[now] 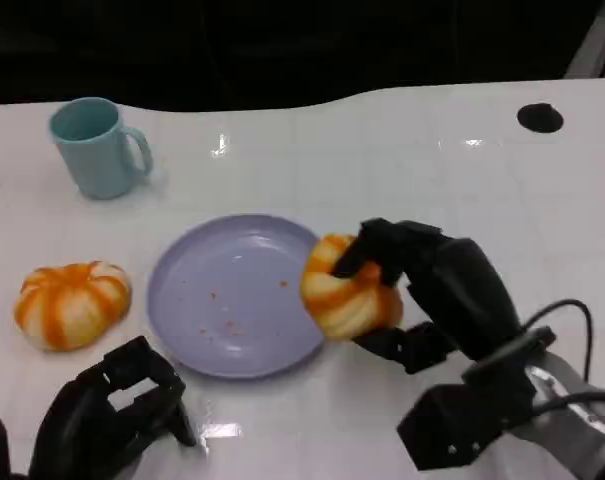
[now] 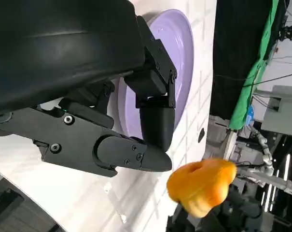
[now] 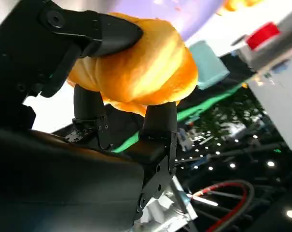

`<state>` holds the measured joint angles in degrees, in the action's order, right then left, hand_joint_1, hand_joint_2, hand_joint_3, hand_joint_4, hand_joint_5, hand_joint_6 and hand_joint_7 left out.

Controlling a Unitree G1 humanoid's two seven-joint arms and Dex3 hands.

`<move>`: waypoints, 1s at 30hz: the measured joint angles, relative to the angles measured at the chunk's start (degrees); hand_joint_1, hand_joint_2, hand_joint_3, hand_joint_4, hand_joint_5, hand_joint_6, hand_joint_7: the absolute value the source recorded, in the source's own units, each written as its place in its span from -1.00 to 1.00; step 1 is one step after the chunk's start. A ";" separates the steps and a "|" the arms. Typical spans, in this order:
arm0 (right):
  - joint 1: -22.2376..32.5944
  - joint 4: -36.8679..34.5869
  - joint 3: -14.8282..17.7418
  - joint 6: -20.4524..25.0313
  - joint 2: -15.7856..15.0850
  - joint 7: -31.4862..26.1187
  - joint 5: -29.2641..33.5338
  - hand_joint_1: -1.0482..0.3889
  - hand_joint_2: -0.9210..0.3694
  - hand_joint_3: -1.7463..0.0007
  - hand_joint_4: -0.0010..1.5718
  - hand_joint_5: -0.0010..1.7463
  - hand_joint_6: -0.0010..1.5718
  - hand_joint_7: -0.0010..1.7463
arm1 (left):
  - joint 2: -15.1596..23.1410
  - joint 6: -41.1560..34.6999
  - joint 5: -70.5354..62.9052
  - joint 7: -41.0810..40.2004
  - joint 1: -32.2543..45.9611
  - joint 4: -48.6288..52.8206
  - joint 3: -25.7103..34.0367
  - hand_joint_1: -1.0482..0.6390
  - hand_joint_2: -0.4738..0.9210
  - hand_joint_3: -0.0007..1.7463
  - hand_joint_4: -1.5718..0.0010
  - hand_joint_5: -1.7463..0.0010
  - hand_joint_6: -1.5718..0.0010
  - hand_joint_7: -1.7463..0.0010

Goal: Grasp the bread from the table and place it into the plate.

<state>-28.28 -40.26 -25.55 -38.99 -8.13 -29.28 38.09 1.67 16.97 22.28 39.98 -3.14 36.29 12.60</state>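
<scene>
My right hand (image 1: 432,290) grips an orange-and-cream bread roll (image 1: 344,290), held over the right rim of the lavender plate (image 1: 222,300). In the right wrist view the black fingers (image 3: 95,31) wrap around the bread (image 3: 136,67) from both sides. The left wrist view shows the held bread (image 2: 201,186) beyond the plate (image 2: 182,53). A second bread roll (image 1: 70,303) lies on the table left of the plate. My left hand (image 1: 112,410) hovers low near the table's front edge, fingers curled with nothing in them (image 2: 146,121).
A light blue mug (image 1: 95,147) stands at the back left. A black round mark (image 1: 539,117) sits on the white table at the back right. The plate carries a few crumbs.
</scene>
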 measured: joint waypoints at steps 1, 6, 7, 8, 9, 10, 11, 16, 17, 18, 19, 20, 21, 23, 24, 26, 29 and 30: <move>-0.63 -0.95 0.00 -0.08 0.74 0.05 -0.24 0.37 0.09 -0.70 0.25 1.00 0.02 0.80 | 0.00 0.02 0.01 0.20 0.00 0.03 0.00 -0.31 1.00 -0.78 0.03 -0.92 0.11 -0.59; -4.29 -7.78 -0.21 -0.68 4.11 -0.47 -0.48 0.42 0.20 -0.75 0.28 1.00 0.14 0.68 | 0.01 0.54 0.58 0.60 0.12 0.32 0.05 -0.34 1.00 -0.80 0.01 -0.91 0.10 -0.59; -5.08 -9.00 -0.22 -0.85 4.76 -0.71 -0.49 0.43 0.22 -0.77 0.28 1.00 0.14 0.71 | 0.01 0.78 0.55 0.59 0.16 0.39 -0.01 -0.35 1.00 -0.80 0.01 -0.92 0.10 -0.59; -5.90 -10.22 -0.21 -1.06 5.40 -0.86 -0.54 0.44 0.24 -0.78 0.28 1.00 0.13 0.74 | 0.01 0.93 0.50 0.58 0.17 0.44 -0.06 -0.36 1.00 -0.81 0.01 -0.92 0.09 -0.59; -6.61 -11.27 -0.21 -1.21 6.05 -0.96 -0.60 0.45 0.24 -0.79 0.28 1.00 0.11 0.76 | 0.01 1.03 0.44 0.57 0.19 0.44 -0.14 -0.37 1.00 -0.82 0.01 -0.92 0.09 -0.60; -7.30 -12.43 -0.21 -1.35 6.67 -1.12 -0.64 0.46 0.24 -0.79 0.28 1.00 0.11 0.78 | 0.01 1.08 0.40 0.55 0.20 0.44 -0.24 -0.37 1.00 -0.82 0.01 -0.92 0.09 -0.60; -7.86 -13.47 -0.22 -1.48 7.29 -1.28 -0.65 0.46 0.24 -0.79 0.28 1.00 0.10 0.79 | 0.02 1.13 0.38 0.54 0.21 0.43 -0.33 -0.37 1.00 -0.83 0.01 -0.92 0.09 -0.60; -10.33 -18.54 -0.24 -1.50 10.17 -1.56 -0.81 0.46 0.09 -0.69 0.17 0.99 0.06 0.68 | 0.03 1.13 0.49 0.55 0.29 0.34 -0.45 -0.35 1.00 -0.81 0.01 -0.91 0.10 -0.60; -10.73 -19.44 -0.22 -1.45 10.60 -1.52 -1.00 0.46 0.05 -0.66 0.15 0.98 0.06 0.64 | 0.03 1.11 0.50 0.54 0.30 0.31 -0.46 -0.35 1.00 -0.81 0.01 -0.92 0.10 -0.60; -11.10 -20.21 -0.20 -1.43 10.96 -1.37 -1.24 0.46 0.01 -0.63 0.13 0.96 0.07 0.60 | 0.04 1.07 0.50 0.54 0.31 0.27 -0.47 -0.35 1.00 -0.81 0.01 -0.92 0.10 -0.60; -11.50 -20.96 -0.18 -1.33 11.30 -1.12 -1.52 0.45 -0.07 -0.55 0.07 0.88 0.04 0.51 | 0.05 1.03 0.50 0.54 0.32 0.24 -0.47 -0.36 1.00 -0.81 0.01 -0.92 0.10 -0.60; -11.85 -21.63 -0.14 -1.18 11.57 -0.76 -1.72 0.44 -0.13 -0.49 0.03 0.82 0.03 0.44 | 0.05 1.01 0.50 0.54 0.32 0.23 -0.48 -0.36 1.00 -0.81 0.02 -0.92 0.10 -0.60; -12.06 -22.08 -0.09 -1.07 11.75 -0.11 -1.99 0.42 -0.18 -0.41 -0.01 0.75 0.00 0.36 | 0.06 1.00 0.51 0.55 0.32 0.23 -0.48 -0.35 1.00 -0.81 0.02 -0.92 0.10 -0.59; -12.22 -22.83 -0.01 -0.69 11.96 1.46 -2.93 0.40 -0.28 -0.18 -0.08 0.55 -0.03 0.04 | 0.06 0.93 0.60 0.56 0.31 0.23 -0.47 -0.34 1.00 -0.80 0.02 -0.92 0.10 -0.59; -12.26 -23.15 0.01 -0.11 12.09 2.10 -3.09 0.36 -0.32 -0.10 -0.13 0.46 -0.05 -0.11 | 0.07 0.92 0.60 0.56 0.30 0.24 -0.47 -0.34 1.00 -0.80 0.02 -0.92 0.10 -0.58; -12.27 -23.80 -0.02 1.00 12.22 2.85 -3.11 0.22 -0.41 0.05 -0.31 0.17 -0.14 -0.40 | 0.09 0.92 0.65 0.58 0.29 0.28 -0.44 -0.35 1.00 -0.79 0.02 -0.92 0.10 -0.59; -12.53 -23.85 -0.75 2.94 11.67 3.55 -2.53 -0.02 -0.88 0.67 -0.44 -0.50 -0.23 -0.82 | 0.13 0.92 0.65 0.58 0.30 0.27 -0.41 -0.34 1.00 -0.78 0.02 -0.91 0.10 -0.59; -12.70 -23.73 -1.19 3.59 11.54 4.07 -2.09 -0.09 -0.94 0.73 -0.48 -0.59 -0.27 -0.88 | 0.14 0.91 0.65 0.58 0.30 0.25 -0.43 -0.34 1.00 -0.78 0.02 -0.91 0.10 -0.59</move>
<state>-40.98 -63.99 -26.73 -35.40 3.41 -25.21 35.99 1.81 17.88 22.92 40.55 -2.84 36.53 12.17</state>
